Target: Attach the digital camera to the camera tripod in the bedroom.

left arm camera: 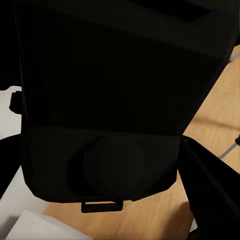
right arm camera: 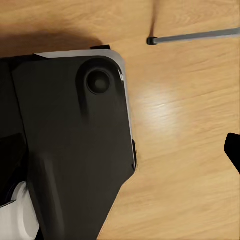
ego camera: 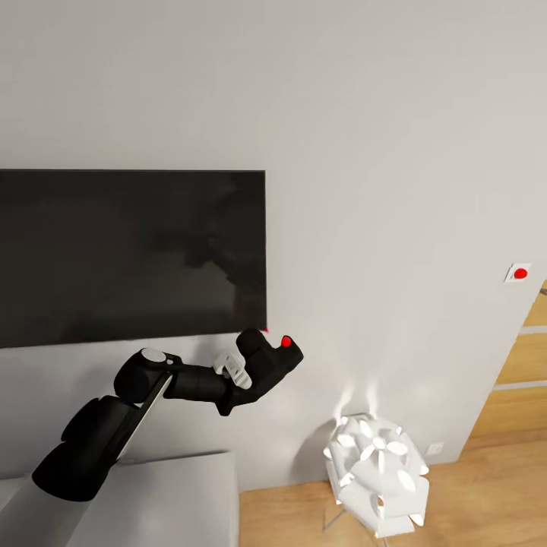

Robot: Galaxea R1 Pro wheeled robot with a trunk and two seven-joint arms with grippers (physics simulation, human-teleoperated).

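The robot's black left arm reaches forward and up, and its left tool point(ego camera: 254, 372) is closed around the small black boxy digital camera point(ego camera: 270, 357), whose red button faces upward. The camera is held in the air just below the lower right corner of a large black flat wall screen point(ego camera: 129, 254) on a pale grey wall point(ego camera: 380, 152). A glowing white petal-shaped floor lamp point(ego camera: 377, 471) stands on the light wood floor point(ego camera: 486, 494). In the left wrist view the camera's dark body point(left arm camera: 115, 100) sits close between the fingers. The right tool's state cannot be told.
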